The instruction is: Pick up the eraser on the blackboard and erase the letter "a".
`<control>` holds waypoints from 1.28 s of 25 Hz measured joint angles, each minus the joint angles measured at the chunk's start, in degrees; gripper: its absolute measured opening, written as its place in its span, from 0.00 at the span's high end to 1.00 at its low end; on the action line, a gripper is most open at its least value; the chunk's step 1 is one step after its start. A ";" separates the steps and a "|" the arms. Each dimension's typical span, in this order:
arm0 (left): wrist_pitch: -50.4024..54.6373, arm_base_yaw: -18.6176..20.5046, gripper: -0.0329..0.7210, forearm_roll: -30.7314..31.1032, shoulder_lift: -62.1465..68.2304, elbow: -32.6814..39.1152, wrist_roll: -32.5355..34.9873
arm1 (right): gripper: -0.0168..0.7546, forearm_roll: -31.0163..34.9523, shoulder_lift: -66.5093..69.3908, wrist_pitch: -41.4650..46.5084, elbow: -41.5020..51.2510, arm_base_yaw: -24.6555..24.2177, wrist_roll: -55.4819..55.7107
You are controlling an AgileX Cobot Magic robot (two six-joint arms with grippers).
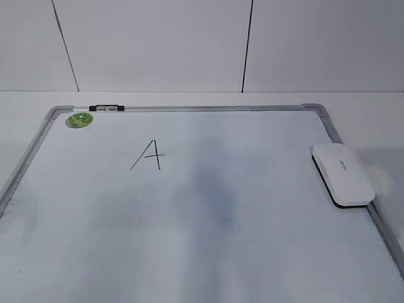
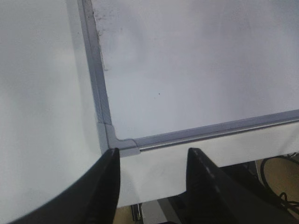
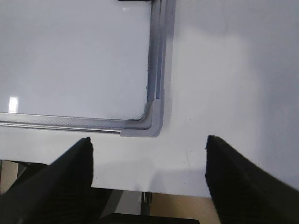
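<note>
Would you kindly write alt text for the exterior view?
A large white dry-erase board with a grey metal frame bears a handwritten black capital "A". An oblong white plastic eraser rests on its right edge; a round green sticker marks its top-left corner.

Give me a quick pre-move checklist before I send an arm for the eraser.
1. Eraser reachable: ok, lies free on the board's right edge, overlapping the frame.
2. Right gripper ready: ok, open and empty, over the board's near right corner.
3. Left gripper out of the way: ok, open and empty at the near left corner.
4. Lowercase "a" located: not ok, the only mark visible is an angular capital A.
5. Marker clear of the path: ok, on the far frame.
</note>
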 joint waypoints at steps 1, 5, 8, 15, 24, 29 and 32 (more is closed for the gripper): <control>0.03 0.00 0.49 0.00 -2.50 1.64 0.00 | 0.21 0.00 -1.77 0.00 1.51 0.00 0.00; -0.10 0.00 0.49 -0.10 -10.13 9.14 0.00 | 0.21 -2.03 -9.19 -1.28 7.39 0.00 0.00; -1.11 0.00 0.49 0.00 -14.90 11.87 0.00 | 0.21 -2.92 -14.34 -2.58 11.30 0.00 -0.12; -3.80 -0.48 0.49 2.47 -20.76 12.33 0.00 | 0.21 -4.88 -21.77 -4.50 14.47 0.00 -0.12; -7.73 -1.20 0.50 2.87 -20.88 14.15 0.00 | 0.21 -5.33 -22.02 -4.65 14.47 0.00 -0.23; -7.82 -1.20 0.54 2.87 -20.88 14.15 0.00 | 0.21 -5.44 -22.02 -4.65 14.47 0.00 -0.23; -7.82 -1.20 0.57 2.87 -20.88 14.15 0.00 | 0.21 -5.44 -22.02 -4.65 14.47 0.00 -0.23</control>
